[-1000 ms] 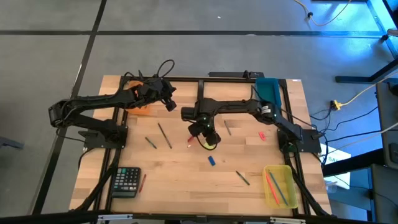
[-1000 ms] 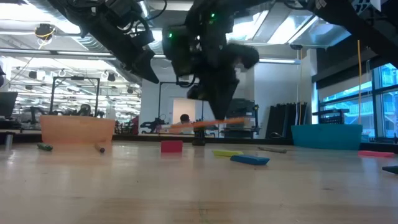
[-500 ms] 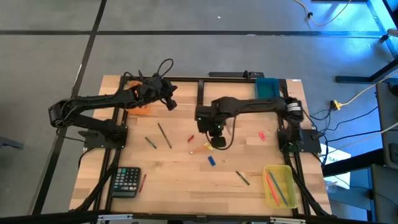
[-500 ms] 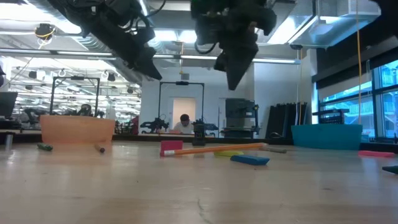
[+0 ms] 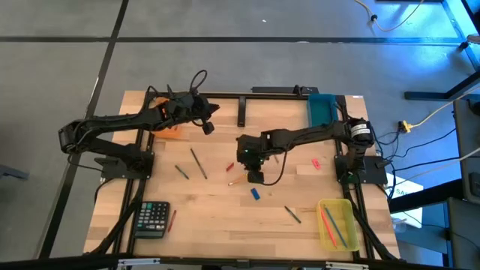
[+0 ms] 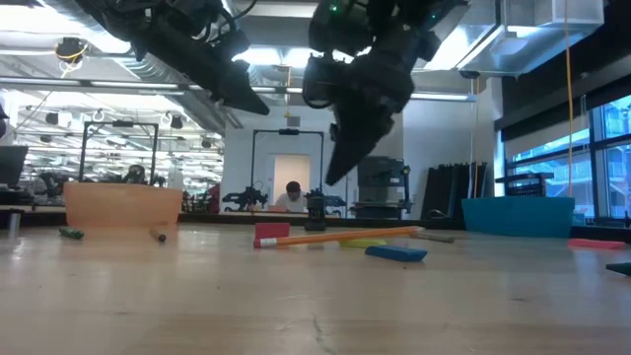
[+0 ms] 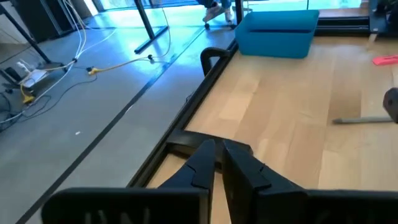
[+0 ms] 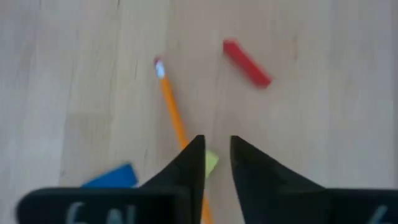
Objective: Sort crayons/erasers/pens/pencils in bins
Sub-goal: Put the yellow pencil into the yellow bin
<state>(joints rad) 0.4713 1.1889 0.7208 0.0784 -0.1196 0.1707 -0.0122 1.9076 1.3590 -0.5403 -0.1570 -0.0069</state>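
— So, what's the right gripper (image 5: 254,177) up to?

— It hangs over the middle of the table (image 5: 217,217), jaws a narrow slit apart, nothing between them. Just below sit the orange pencil (image 8: 173,118), the yellow eraser (image 8: 211,162), the blue eraser (image 5: 255,193) and a red eraser (image 8: 247,63).

— And the left gripper (image 5: 209,112)?

— Raised at the back edge beside the orange bin (image 5: 171,132), fingers almost together and empty.

— How should the right one go at the pencil?

— I'd say open wider, turn so the fingers straddle the shaft crosswise, and come straight down near its middle, clear of the yellow eraser touching it, or that gets dragged along.

— Where would it go?

— Probably the yellow bin (image 5: 346,215) at the front right, which already holds long sticks. The teal bin (image 5: 322,107) is at the back.

— Do the views differ?

— Yes. The wrist view shows the eraser tucked under the pencil; from above the gripper hides it. The low view shows the pencil (image 6: 340,236) propped across the yellow eraser, with the gripper well above it.
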